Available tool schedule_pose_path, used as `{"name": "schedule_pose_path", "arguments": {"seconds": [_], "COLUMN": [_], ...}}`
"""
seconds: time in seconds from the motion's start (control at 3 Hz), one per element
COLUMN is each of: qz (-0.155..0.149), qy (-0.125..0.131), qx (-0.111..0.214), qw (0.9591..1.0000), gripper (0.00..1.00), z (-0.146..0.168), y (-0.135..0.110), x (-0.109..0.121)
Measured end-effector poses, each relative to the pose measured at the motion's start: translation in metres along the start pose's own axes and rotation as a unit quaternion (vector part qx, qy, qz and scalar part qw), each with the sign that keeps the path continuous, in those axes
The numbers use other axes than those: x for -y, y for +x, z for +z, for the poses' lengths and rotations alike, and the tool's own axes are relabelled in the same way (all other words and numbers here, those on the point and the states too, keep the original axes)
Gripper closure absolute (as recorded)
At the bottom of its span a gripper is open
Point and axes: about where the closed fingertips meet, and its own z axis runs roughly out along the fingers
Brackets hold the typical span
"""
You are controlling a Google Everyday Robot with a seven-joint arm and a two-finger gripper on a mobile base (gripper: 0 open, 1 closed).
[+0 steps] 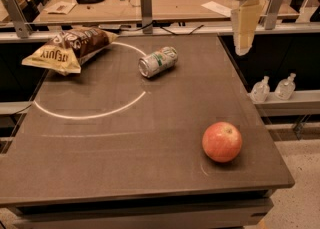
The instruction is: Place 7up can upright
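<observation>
While the gripper hangs high, whether open or closed untellable, the 7up can lies sideways well left, long axis slanting toward it.

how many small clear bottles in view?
2. The first bottle and the second bottle stand side by side on the ledge right of the table. The gripper hangs above the table's far right edge. Others may be hidden.
</observation>
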Motion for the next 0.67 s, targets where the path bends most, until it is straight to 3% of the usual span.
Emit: {"name": "schedule_pose_path", "arguments": {"seconds": [0.33,0.67], "qz": [-0.055,-0.120], "qy": [-0.029,-0.063], "qx": [0.045,0.075], "qw": [0.9971,0.9879], "gripper": [0.00,0.00], "z": [0.025,0.047], "y": [-0.029,-0.067], "x": [0.005,-0.005]}}
